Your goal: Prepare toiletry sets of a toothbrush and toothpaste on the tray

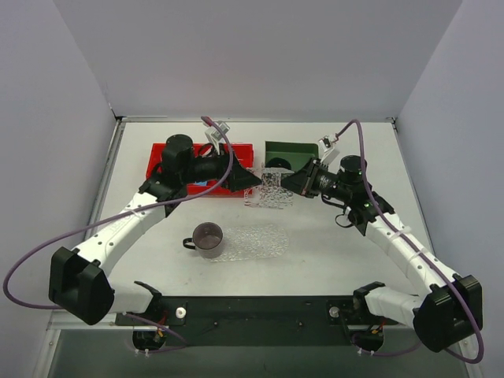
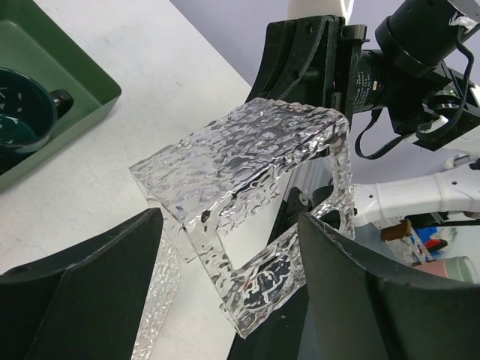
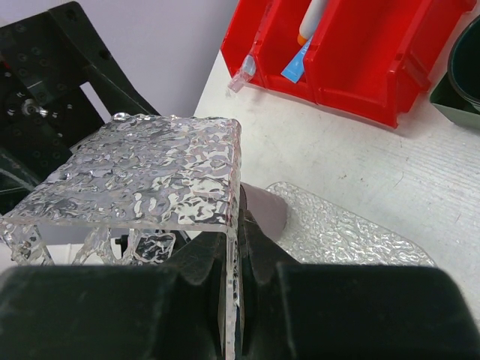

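A white table [image 1: 315, 268] walled on three sides carries two arms that meet at its centre, just near of two bins. The red three-compartment bin [image 1: 161, 157] sits far left and the dark green bin [image 1: 303, 148] beside it on the right, both set forward of the back wall with a bare strip behind them. The tray [image 1: 268, 248] lies flat in the middle of the table, near of the grippers. White surface is open to its right, and towards the near edge. A maroon cup [image 1: 207, 239] stands at the tray's left end; whether it rests on the rim cannot be told.

Between the grippers is a bent clear bumpy-textured stand [image 1: 268, 189]. The right gripper [image 3: 232, 259] is clenched on one upright wall of the stand. The left gripper [image 1: 253, 181] has its fingers spread wide either side of the stand's cut-out leg; whether they press on it cannot be told.

A dark teal cup [image 2: 22, 112] sits in the green bin. The toothpaste [image 3: 311, 19] and the toothbrush [image 3: 296, 66] lie in separate compartments of the red bin, none on the tray.
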